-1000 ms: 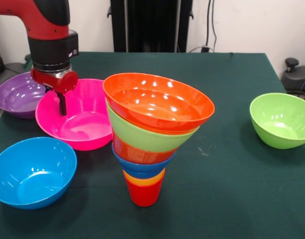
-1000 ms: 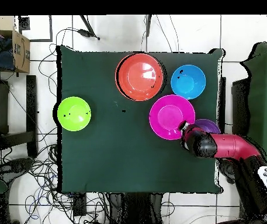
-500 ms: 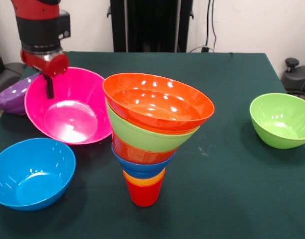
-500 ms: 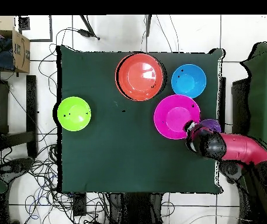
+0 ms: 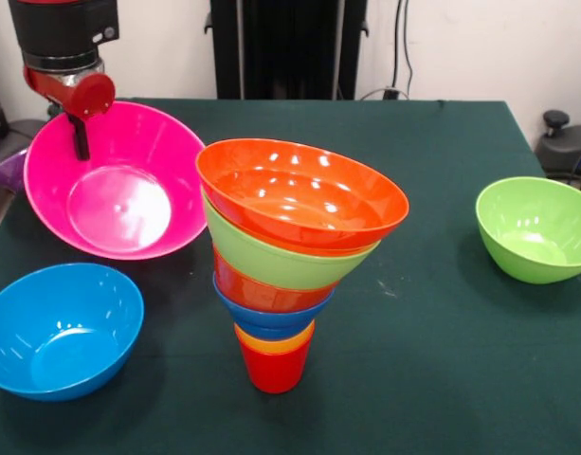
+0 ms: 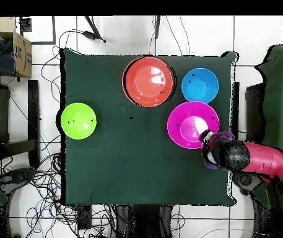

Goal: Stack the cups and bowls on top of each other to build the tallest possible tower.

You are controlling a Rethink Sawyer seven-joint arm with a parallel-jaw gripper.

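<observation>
At the table's [image 5: 442,379] near edge in the front view, the tower [image 5: 295,246] is seen standing on its red cup [image 5: 273,370], with an orange cup, a small blue bowl, an orange-red bowl and a lime green bowl nested above it and the large orange-red bowl [image 5: 304,194] on top, tilted. To its left, near the front, a light blue bowl [image 5: 61,327] is set on the cloth. A second lime green bowl [image 5: 536,227] is placed well apart on the right. Farther back on the left, the large pink bowl [image 5: 115,185] is held tipped, its far rim pinched by the gripper [image 5: 80,140], one dark finger showing inside the bowl. Behind it, only a sliver of the purple bowl [image 5: 8,171] is visible.
</observation>
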